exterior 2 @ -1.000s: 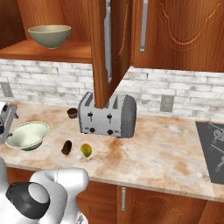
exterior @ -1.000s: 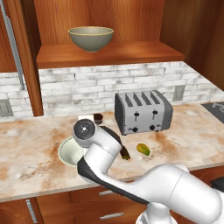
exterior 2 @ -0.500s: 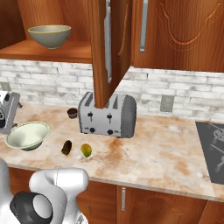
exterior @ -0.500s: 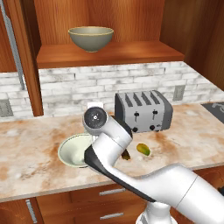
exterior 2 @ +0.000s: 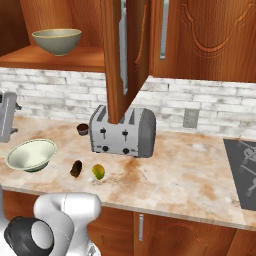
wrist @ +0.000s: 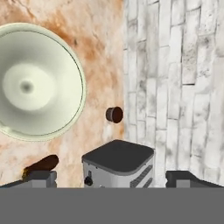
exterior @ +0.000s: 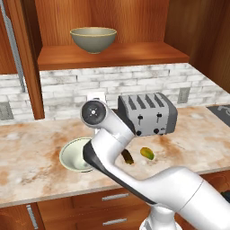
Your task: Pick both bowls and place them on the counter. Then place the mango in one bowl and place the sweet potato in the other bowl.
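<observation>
No brand or lettering I can read anywhere, not on the toaster (exterior: 148, 114) and not on the wall sockets either, they're too small and blank.

White bowl (exterior 2: 31, 154) sits on the marble counter (exterior 2: 190, 170), left of the toaster. From the left base view the arm covers its right edge, so you just get a crescent of the pale inside; the green pattern on the outside is hard to make out from any angle. The grey-olive bowl (exterior: 93, 39) is up on the wooden shelf (exterior: 112, 55), upright, well apart from everything below.

Sweet potato (exterior 2: 76, 168) and mango (exterior 2: 98, 172) lie just beside each other on the counter in front of the toaster, not touching as far as I can tell. In the hand view the sweet potato is partly tucked behind one finger tip, and the toaster is cut off at the bottom.

There's a small dark brown round thing (wrist: 114, 114) near the brick backsplash (exterior 2: 60, 95); can't say what it is.

Gripper (wrist: 112, 178) is hanging above the counter with its jaws spread wide and nothing between them, looking down at the white bowl and the toaster top.
</observation>
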